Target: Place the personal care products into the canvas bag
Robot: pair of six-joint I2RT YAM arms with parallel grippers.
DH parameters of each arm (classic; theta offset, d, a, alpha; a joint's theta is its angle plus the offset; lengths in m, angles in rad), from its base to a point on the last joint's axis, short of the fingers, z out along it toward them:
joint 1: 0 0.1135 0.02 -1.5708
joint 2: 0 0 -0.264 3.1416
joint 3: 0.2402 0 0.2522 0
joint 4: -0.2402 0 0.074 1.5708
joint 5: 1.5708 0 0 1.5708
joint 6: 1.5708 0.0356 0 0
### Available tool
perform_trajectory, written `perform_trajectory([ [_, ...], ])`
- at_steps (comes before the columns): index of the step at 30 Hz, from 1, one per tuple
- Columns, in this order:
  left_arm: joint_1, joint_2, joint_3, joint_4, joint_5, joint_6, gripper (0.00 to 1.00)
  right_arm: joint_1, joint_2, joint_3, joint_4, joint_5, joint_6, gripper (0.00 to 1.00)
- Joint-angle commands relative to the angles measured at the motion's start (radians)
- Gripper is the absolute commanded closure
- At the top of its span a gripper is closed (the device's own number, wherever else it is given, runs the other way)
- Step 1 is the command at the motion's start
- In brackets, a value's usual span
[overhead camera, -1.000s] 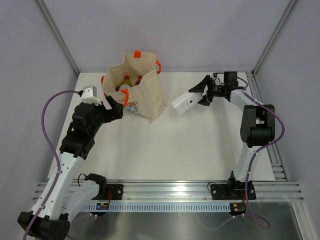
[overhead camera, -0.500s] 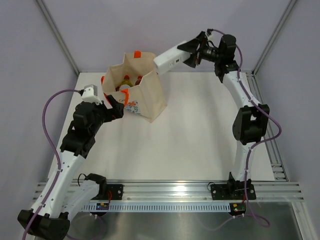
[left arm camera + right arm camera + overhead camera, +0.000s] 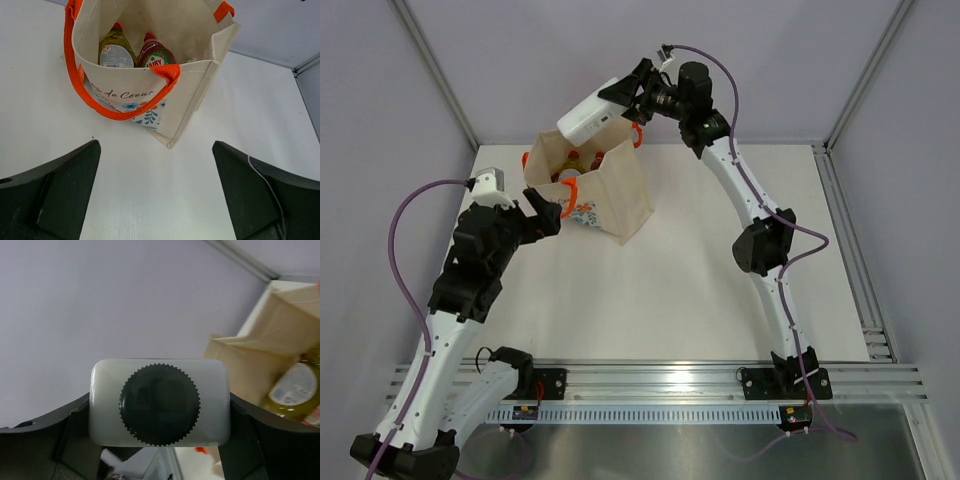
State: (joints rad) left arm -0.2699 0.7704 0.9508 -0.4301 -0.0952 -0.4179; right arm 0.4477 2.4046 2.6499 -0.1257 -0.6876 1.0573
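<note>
Cream canvas is your landmark in the top view: the canvas bag (image 3: 620,200) stands open at the far left of the table (image 3: 740,230). Your right gripper (image 3: 618,100) reaches across to it and is clamped on one end of the flat white bottle (image 3: 586,116). It holds the bottle tilted in the air, over the far side of the bag's mouth as this camera sees it. Your left gripper (image 3: 548,215) is held high, just beside the bag's near-left side, with its jaws spread wide and nothing in them.

From the left wrist you see both black fingers (image 3: 55,185) far apart in the lower corners, with only bare table between them. The bag is ahead of them and apart from them. Inside it, a yellow-green bottle (image 3: 115,50) and a red bottle (image 3: 155,55) stand upright side by side, both red-capped. An orange handle (image 3: 87,97) droops over the near wall, looping below the script and the blue floral print.

From the right wrist you face the white bottle end-on, its black ribbed cap (image 3: 160,405) towards the lens. A finger (image 3: 45,450) presses on each short side. To the right, the bag's cream wall shows, and a yellowish bottle shows within it.
</note>
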Motion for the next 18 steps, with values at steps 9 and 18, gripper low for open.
perform_trajectory([
  [9, -0.005, -0.033, 0.0, 0.011, -0.037, -0.007, 0.01, 0.043, -0.084, -0.089, 0.041, 0.209, -0.679, 1.0],
  [18, -0.005, -0.011, -0.014, 0.053, -0.017, 0.039, 0.01, 0.1, -0.162, -0.117, -0.144, 0.178, -1.01, 0.15],
])
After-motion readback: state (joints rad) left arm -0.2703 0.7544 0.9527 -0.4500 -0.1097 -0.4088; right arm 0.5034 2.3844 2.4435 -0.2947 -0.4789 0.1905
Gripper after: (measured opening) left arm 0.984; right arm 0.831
